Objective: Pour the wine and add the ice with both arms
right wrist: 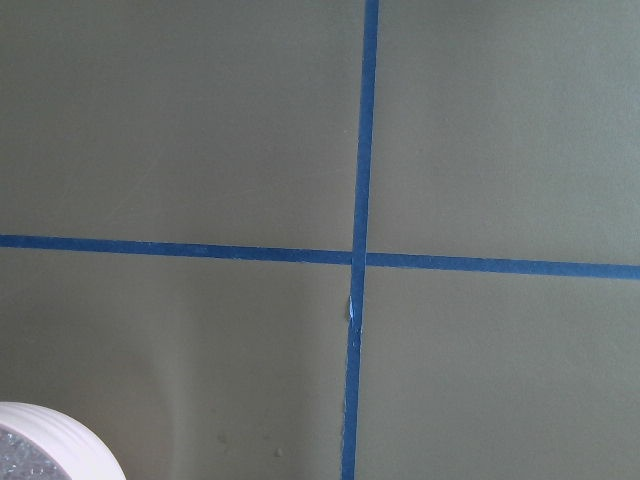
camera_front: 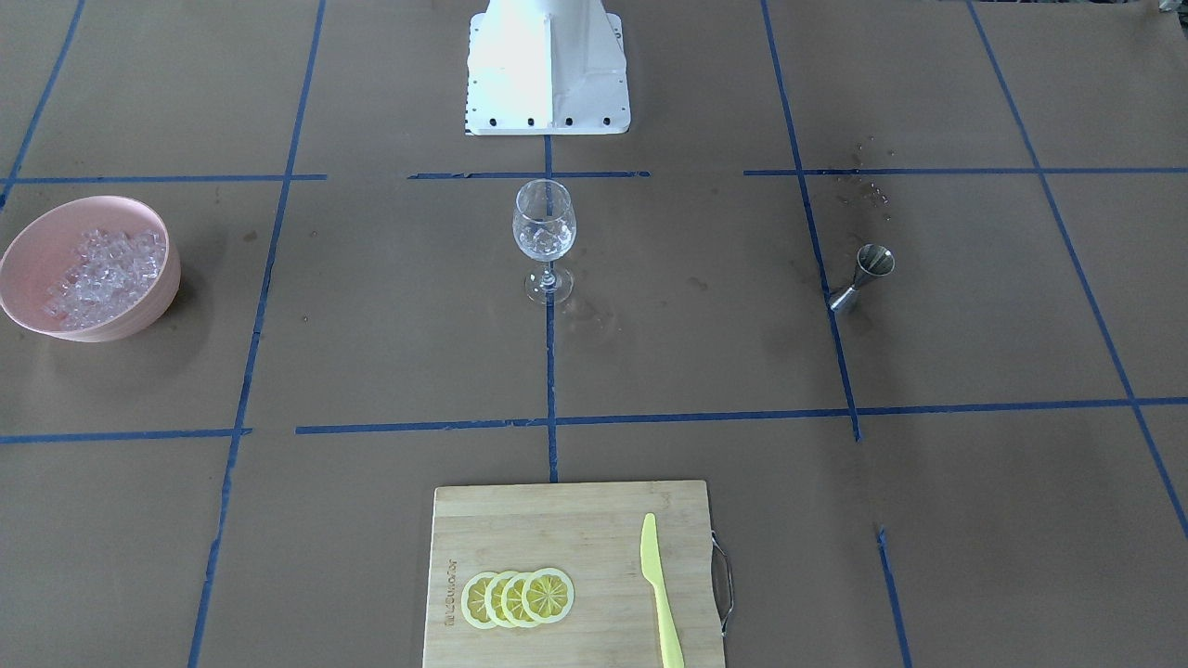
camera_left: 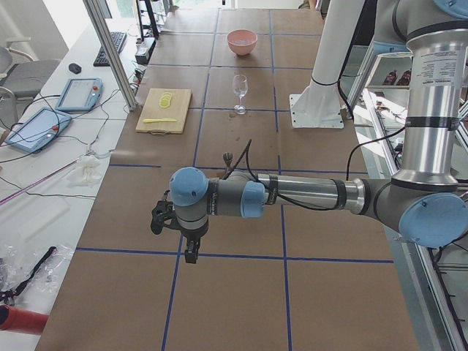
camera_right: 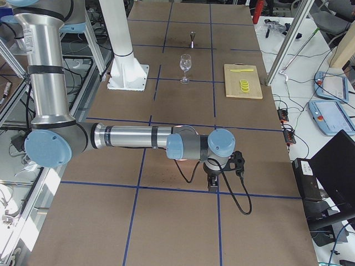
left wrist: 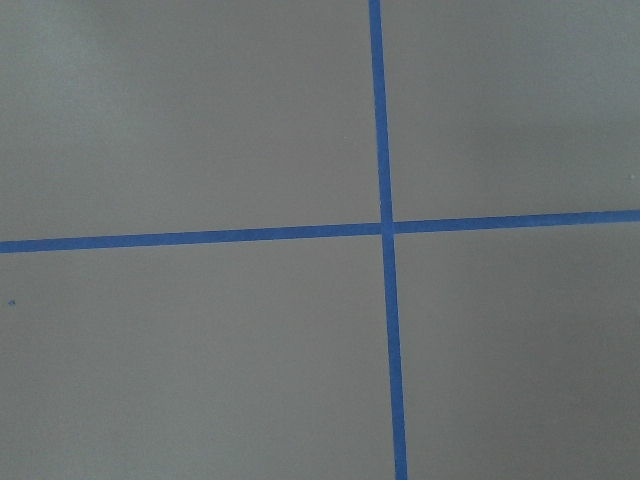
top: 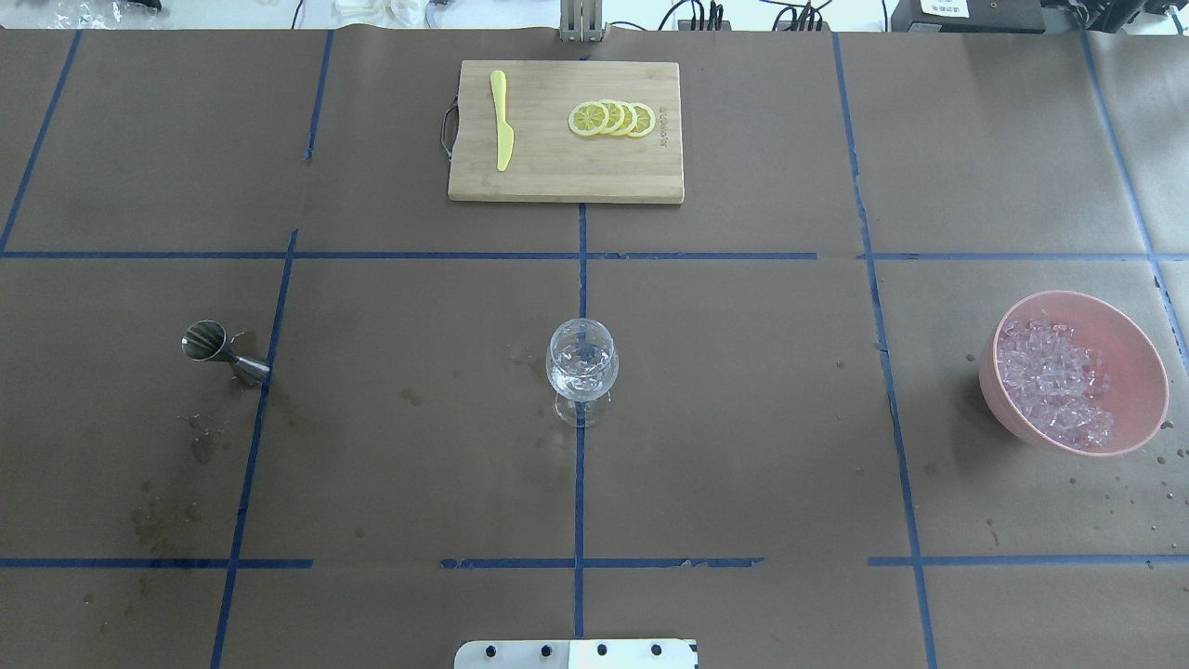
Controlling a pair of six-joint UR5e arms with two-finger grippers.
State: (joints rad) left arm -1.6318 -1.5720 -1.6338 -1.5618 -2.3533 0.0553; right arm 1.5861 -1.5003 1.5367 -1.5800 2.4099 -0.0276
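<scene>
Brown paper gridded with blue tape covers the surface (top: 743, 418), and the overhead view lays the task out from left to right. On the left stands a steel jigger (top: 223, 353) with dark wet marks on the paper near it. That is the left arm's side, so the pouring probably falls to that arm. At the centre, on a tape line ahead of the white pedestal (top: 576, 653), stands the wine glass (top: 582, 367), seemingly within reach of either arm. Something clear and glassy, perhaps a few cubes, seems to lie in it. On the right, the right arm's side, a pink bowl (top: 1152, 372) holds the ice (top: 1054, 381) in a heap. Beyond the glass, a cutting board (top: 557, 177) carries a yellow knife (top: 502, 130) and lemon slices (top: 613, 118).

Neither the overhead nor the front-facing view shows an arm. Only the side views do: the left arm (camera_left: 292, 194) and the right arm (camera_right: 133, 136) each hang well above a tape crossing at opposite ends of the surface, well apart from jigger, glass and bowl. That reads as a rest pose with no step in hand. Both wrist views show only paper and tape, save a white rounded edge (right wrist: 50, 440) in the right one's corner. Whether either arm's jaws are apart or together cannot be told.
</scene>
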